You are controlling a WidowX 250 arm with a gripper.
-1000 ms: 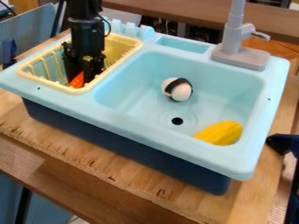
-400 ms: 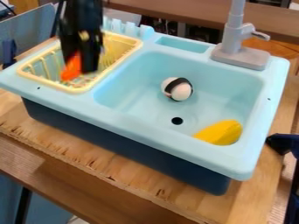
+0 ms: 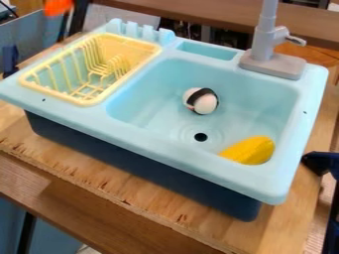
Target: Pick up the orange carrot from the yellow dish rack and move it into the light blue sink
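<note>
An orange object (image 3: 58, 6) hangs blurred at the top left, cut by the upper edge and held up above the sink unit. Below it is the yellow dish rack (image 3: 147, 53), set into the left side of the light blue sink (image 3: 192, 156), with its slots and bars uncovered. A white ball with a dark band (image 3: 207, 104) lies in the basin, up from the drain hole. The yellow, rounded, elongated object (image 3: 252, 151) rests in the basin's near right corner.
The grey faucet (image 3: 263, 39) stands upright on its base at the back right of the sink. The unit sits on a wooden table (image 3: 126, 186). A dark blue part (image 3: 321, 162) juts in at the right edge.
The black gripper and the orange object have risen from the dish rack toward the upper left, uncovering the rack. The ball and the yellow object have kept their places.
</note>
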